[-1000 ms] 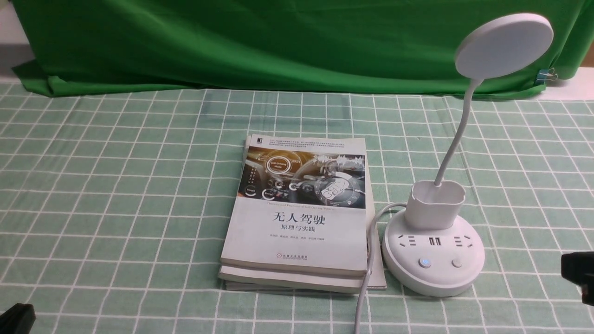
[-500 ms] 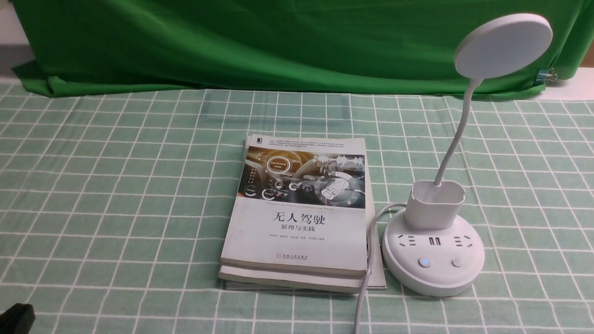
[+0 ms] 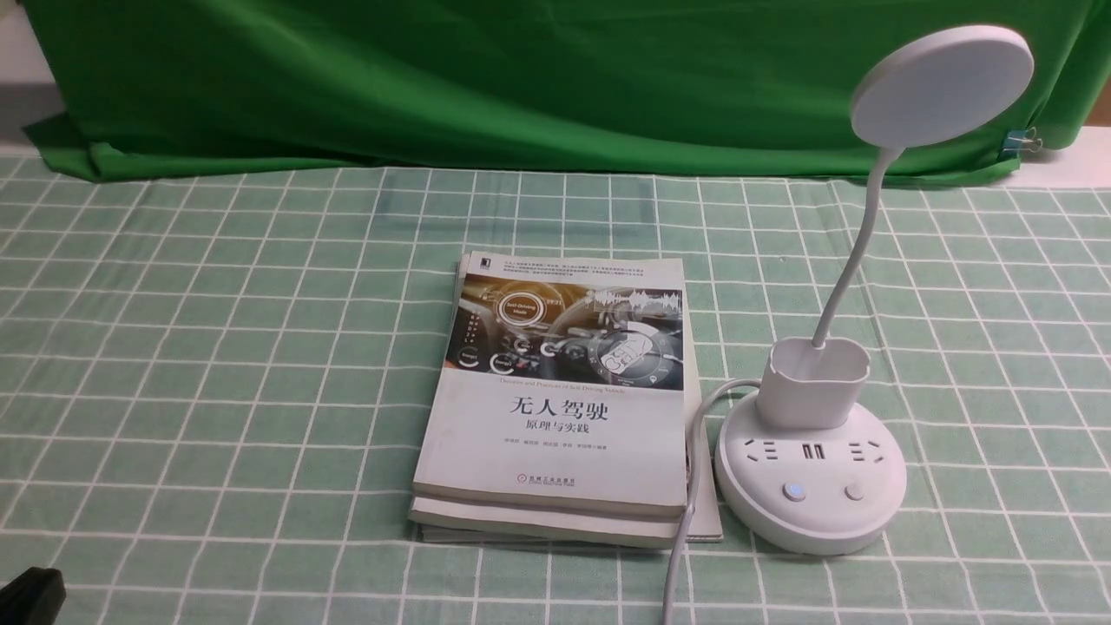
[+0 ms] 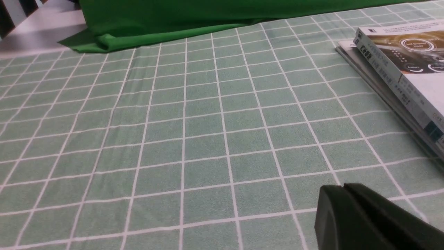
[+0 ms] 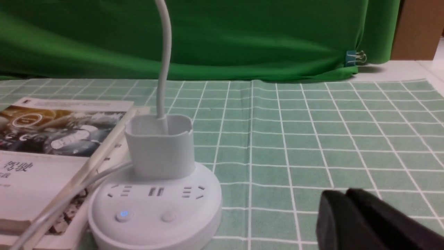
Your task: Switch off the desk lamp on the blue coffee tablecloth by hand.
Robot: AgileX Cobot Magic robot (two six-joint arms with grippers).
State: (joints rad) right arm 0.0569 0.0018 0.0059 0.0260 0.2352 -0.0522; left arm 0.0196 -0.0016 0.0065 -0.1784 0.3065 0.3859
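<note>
The white desk lamp [image 3: 811, 486] stands at the right on the blue coffee tablecloth [image 3: 217, 347]. Its disc head [image 3: 942, 85] is up on the gooseneck, and its white cord runs toward the front edge. The left of the two buttons [image 3: 793, 491] glows faintly blue. In the right wrist view the lamp base [image 5: 156, 208] is close, with the lit button [image 5: 123, 214] facing me. My right gripper [image 5: 347, 192], the hand, hovers shut and empty beside the base, apart from it. It does not show in the front view. My left gripper [image 4: 343, 187] is shut, low over bare cloth.
A stack of books [image 3: 555, 399] lies just left of the lamp, touching its cord. The dark green backdrop cloth [image 3: 521, 87] hangs along the back. A black part of the left arm [image 3: 30, 595] shows at the front left corner.
The right arm, visible at the front view's right edge a second ago, has drawn back out of that view. The lamp, the books and the left arm have not moved.
</note>
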